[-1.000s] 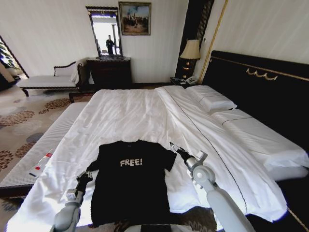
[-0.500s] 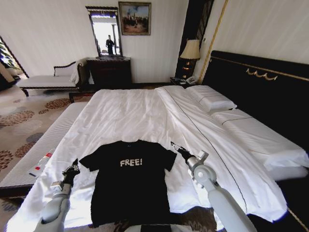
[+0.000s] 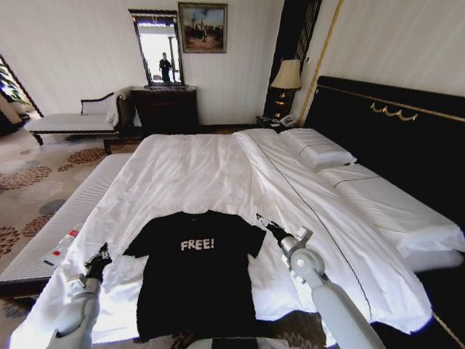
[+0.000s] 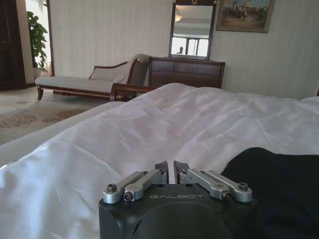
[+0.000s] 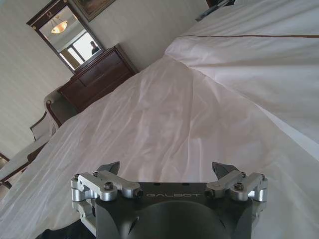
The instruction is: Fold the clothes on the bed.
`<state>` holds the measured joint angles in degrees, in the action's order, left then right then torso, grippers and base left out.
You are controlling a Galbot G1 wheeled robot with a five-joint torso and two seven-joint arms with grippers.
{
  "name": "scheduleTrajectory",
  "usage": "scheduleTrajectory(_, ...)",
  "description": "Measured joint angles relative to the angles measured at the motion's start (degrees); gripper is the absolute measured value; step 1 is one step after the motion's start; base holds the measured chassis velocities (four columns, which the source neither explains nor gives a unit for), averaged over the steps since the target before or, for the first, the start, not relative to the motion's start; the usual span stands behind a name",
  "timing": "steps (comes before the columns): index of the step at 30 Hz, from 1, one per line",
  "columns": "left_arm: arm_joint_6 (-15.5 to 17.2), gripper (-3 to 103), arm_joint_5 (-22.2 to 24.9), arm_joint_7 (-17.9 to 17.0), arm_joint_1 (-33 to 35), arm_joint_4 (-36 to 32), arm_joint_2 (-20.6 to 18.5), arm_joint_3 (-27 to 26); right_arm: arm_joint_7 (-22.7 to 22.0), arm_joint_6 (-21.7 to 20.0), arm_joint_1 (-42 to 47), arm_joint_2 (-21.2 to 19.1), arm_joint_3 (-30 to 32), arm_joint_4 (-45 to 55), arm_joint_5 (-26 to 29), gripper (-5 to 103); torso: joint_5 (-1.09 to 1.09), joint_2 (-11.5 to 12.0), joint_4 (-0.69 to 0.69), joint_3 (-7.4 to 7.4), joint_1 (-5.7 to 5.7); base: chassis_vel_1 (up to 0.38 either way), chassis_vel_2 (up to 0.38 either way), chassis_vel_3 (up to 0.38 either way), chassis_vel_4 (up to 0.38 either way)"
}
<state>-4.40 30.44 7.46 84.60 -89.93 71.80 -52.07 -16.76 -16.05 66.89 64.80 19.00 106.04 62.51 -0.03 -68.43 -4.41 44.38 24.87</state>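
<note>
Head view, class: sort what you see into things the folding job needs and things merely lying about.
Job:
- black T-shirt, flat on the bed
- bed
- left gripper, jaws shut, beside the left sleeve
- right gripper, jaws open, by the right sleeve

Lying about:
- pillows
- lamp
- bench
- dresser

white bed: black t-shirt, pillows

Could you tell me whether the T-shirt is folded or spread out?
Spread out: the T-shirt lies flat on the bed, both sleeves out, lettering showing.
</note>
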Motion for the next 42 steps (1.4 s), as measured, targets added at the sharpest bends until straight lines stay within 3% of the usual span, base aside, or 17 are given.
scheduleTrajectory(2, -0.1, 13, 1.8, 0.7, 0.7, -0.4, 0.8, 0.3, 0.0, 0.0, 0.1, 0.1, 0.0, 0.0, -0.1, 100, 0.00, 0.0, 0.00, 0.00, 0.00, 0.000, 0.000, 0.000, 0.000)
scheduleTrajectory(6, -0.2, 34, 13.0, 3.5, 2.1, -1.0, 3.3, 0.9, 0.0, 0.0, 0.5, 0.2, 0.2, 0.0, -0.2, 100, -0.01, 0.0, 0.01, 0.00, 0.00, 0.000, 0.000, 0.000, 0.000)
scheduleTrajectory(8, 0.1, 34, 15.3, 3.7, 2.2, -1.2, 3.6, 1.0, 0.0, 0.0, 0.6, 0.2, 0.3, 0.0, -0.2, 100, -0.01, 0.0, 0.00, 0.00, 0.00, 0.000, 0.000, 0.000, 0.000)
scheduleTrajectory(9, 0.8, 39, 19.5, 3.9, 2.1, -1.6, 4.2, 1.0, 0.0, 0.0, 0.7, 0.1, 0.3, 0.0, -0.2, 100, 0.01, 0.0, 0.00, 0.00, 0.00, 0.000, 0.000, 0.000, 0.000)
scheduleTrajectory(11, 1.6, 50, 23.1, 3.9, 2.0, -1.7, 4.8, 1.0, 0.1, 0.0, 0.8, 0.1, 0.3, 0.0, -0.3, 100, 0.00, 0.0, 0.00, 0.00, 0.00, 0.000, 0.000, 0.000, 0.000)
scheduleTrajectory(12, 1.6, 50, 23.1, 3.9, 2.0, -1.7, 4.8, 1.0, 0.1, 0.0, 0.8, 0.1, 0.3, 0.0, -0.3, 100, 0.00, 0.0, 0.00, 0.00, 0.00, 0.000, 0.000, 0.000, 0.000)
scheduleTrajectory(15, 2.6, 66, 26.3, 3.8, 1.6, -2.2, 5.6, 1.2, 0.1, 0.0, 0.8, 0.1, 0.3, 0.0, -0.4, 100, 0.00, 0.0, -0.01, 0.00, 0.00, 0.000, 0.000, 0.000, 0.000)
scheduleTrajectory(18, 3.2, 72, 27.4, 3.8, 1.7, -2.6, 6.0, 1.2, 0.1, 0.0, 0.7, 0.1, 0.3, 0.0, -0.4, 100, 0.00, 0.0, 0.00, 0.00, 0.00, 0.000, 0.000, 0.000, 0.000)
scheduleTrajectory(21, 4.2, 88, 28.5, 3.6, 1.9, -2.7, 6.9, 1.3, 0.2, 0.0, 0.7, 0.1, 0.3, -0.1, -0.4, 100, 0.00, 0.0, 0.00, 0.00, 0.00, 0.000, 0.000, 0.000, 0.000)
scheduleTrajectory(26, 4.8, 99, 29.5, 2.1, 1.0, -1.5, 7.3, 1.4, 0.3, 0.1, 0.8, 0.0, 0.3, -0.3, -0.4, 100, -0.01, 0.0, 0.00, 0.00, 0.00, 0.000, 0.000, 0.000, 0.000)
scheduleTrajectory(35, 6.1, 101, 30.5, 0.3, -1.4, -0.7, 7.1, 2.2, 0.3, 0.1, 0.7, 0.1, 0.1, -0.5, -0.6, 100, -0.01, 0.0, 0.00, 0.01, 0.00, 0.000, 0.000, 0.000, 0.000)
scheduleTrajectory(40, 6.3, 87, 30.9, -0.4, -2.4, 0.0, 7.0, 2.4, 0.3, 0.1, 0.7, 0.2, 0.0, -0.6, -0.8, 100, -0.01, 0.0, 0.00, 0.01, 0.00, 0.000, 0.000, 0.000, 0.000)
scheduleTrajectory(42, 6.3, 76, 31.1, -0.6, -2.7, 0.4, 6.9, 2.5, 0.3, 0.1, 0.8, 0.3, 0.0, -0.7, -1.0, 100, 0.00, 0.0, 0.00, 0.01, 0.00, 0.000, 0.000, 0.000, 0.000)
